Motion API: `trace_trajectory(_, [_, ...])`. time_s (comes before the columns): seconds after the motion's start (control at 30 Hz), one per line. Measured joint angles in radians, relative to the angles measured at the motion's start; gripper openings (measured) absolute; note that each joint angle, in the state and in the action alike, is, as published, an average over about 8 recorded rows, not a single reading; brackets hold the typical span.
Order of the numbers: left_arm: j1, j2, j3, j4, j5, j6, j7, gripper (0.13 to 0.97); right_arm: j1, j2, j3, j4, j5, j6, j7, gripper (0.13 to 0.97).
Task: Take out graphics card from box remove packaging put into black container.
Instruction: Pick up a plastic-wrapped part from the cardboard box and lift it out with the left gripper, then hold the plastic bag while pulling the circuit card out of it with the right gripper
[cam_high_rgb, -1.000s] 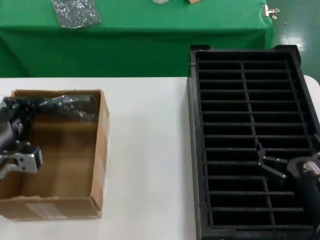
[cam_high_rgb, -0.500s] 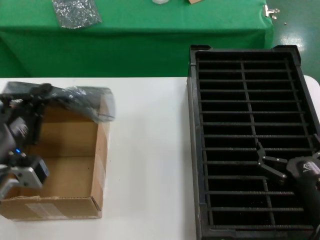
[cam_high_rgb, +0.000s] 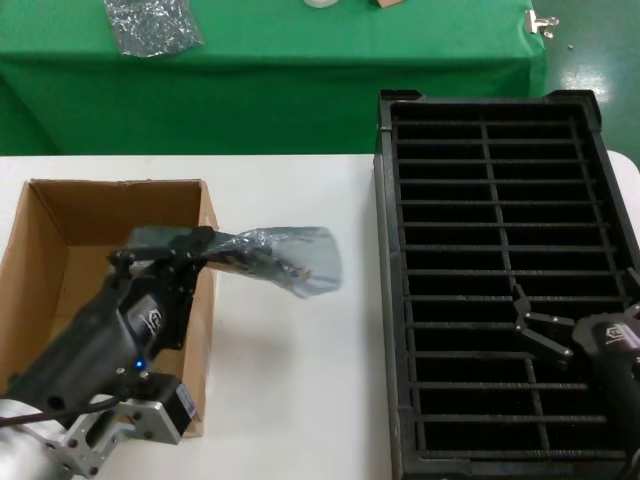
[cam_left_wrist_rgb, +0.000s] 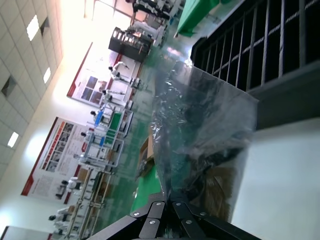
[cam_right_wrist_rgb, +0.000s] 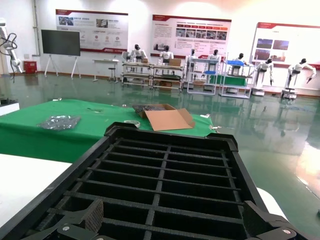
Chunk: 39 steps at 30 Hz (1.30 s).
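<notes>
Packaging (cam_high_rgb: 272, 257) in left gripper (cam_high_rgb: 196, 243)

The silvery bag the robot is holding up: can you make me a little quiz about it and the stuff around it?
1. True or false: the packaging lies inside the box.
2. Which gripper holds the packaging: A) left gripper, B) right gripper?
3. Fill in: the right gripper hovers, open, over the black ____.

Key: 1 false, it is held in the air beside the box, above the white table. 2 A. 3 container.
</notes>
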Motion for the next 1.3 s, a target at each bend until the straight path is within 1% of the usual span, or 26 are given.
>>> trace_trajectory(0.13, [0.003, 0.011, 0.012, -0.003, 0.003, 0.0, 0.0, 0.139, 0.0, 0.0, 0.0, 0.0, 0.0, 0.0, 0.0, 0.966])
trace_trajectory(0.33, [0.004, 0.012, 0.014, -0.004, 0.004, 0.0, 0.0, 0.139, 0.008, 0.001, -0.002, 0.016, 0.006, -0.024, 0.0, 0.966])
trace_trajectory(0.63, [0.004, 0.012, 0.014, -0.004, 0.004, 0.0, 0.0, 0.139, 0.016, 0.007, -0.023, 0.136, 0.082, -0.206, -0.02, 0.965])
trace_trajectory(0.83, [0.004, 0.012, 0.014, -0.004, 0.004, 0.0, 0.0, 0.139, 0.018, 0.016, -0.064, 0.205, 0.131, -0.29, 0.016, 0.943])
trace_trajectory(1.0, [0.004, 0.012, 0.014, -0.003, 0.004, 0.0, 0.0, 0.139, 0.042, 0.017, -0.137, 0.222, 0.114, -0.284, 0.066, 0.921])
trace_trajectory(1.27, [0.004, 0.012, 0.014, -0.003, 0.004, 0.0, 0.0, 0.139, 0.103, 0.02, -0.258, 0.202, 0.012, -0.195, 0.138, 0.81])
trace_trajectory(1.3, [0.004, 0.012, 0.014, -0.003, 0.004, 0.0, 0.0, 0.139, 0.108, 0.023, -0.272, 0.2, -0.003, -0.183, 0.148, 0.81])
